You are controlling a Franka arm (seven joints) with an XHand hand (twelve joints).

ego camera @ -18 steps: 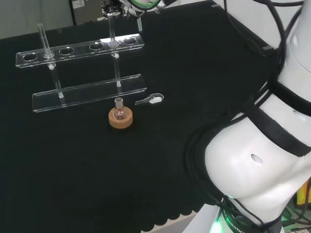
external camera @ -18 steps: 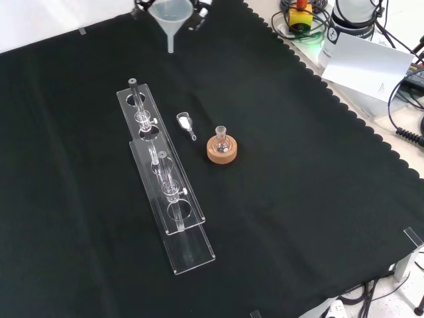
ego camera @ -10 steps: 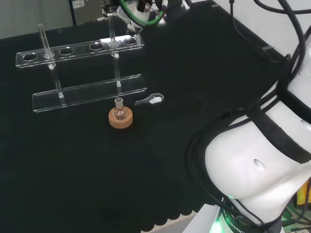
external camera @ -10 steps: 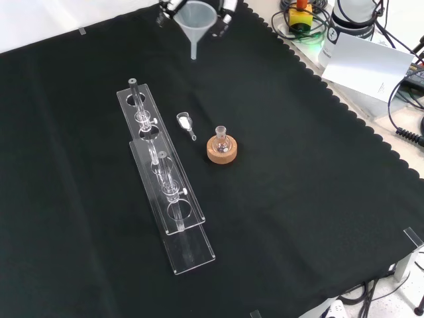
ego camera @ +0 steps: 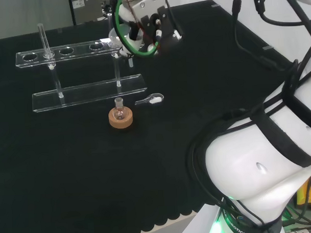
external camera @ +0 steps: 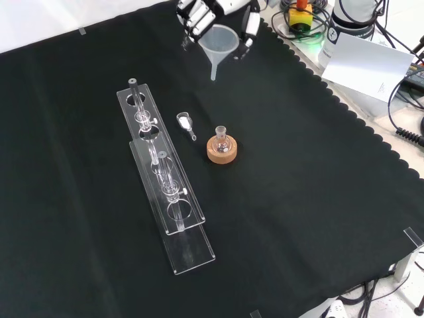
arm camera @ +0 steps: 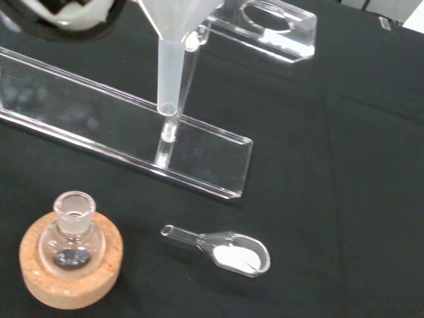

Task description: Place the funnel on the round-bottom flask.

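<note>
A clear funnel (external camera: 220,44) hangs stem down in the air, and the hand (external camera: 197,14) is shut on its cone from both sides. In the front view it sits above and slightly left of the small round-bottom flask (external camera: 220,138), which stands upright on a cork ring (external camera: 222,153). In the head view the hand (ego camera: 148,20) hovers beyond the flask (ego camera: 119,110), over the rack's right end. In the wrist view the funnel's stem (arm camera: 169,73) ends well short of the flask's open neck (arm camera: 73,207).
A clear two-tier tube rack (external camera: 163,177) with two upright tubes stands left of the flask in the front view. A small clear scoop (external camera: 186,123) with white powder (arm camera: 233,255) lies between rack and flask. The arm's white links (ego camera: 264,164) fill the head view's right.
The hand has carried the funnel down and to the right in the front view, closer to the flask. In the head view it reaches further in from the top edge, over the rack's right end.
</note>
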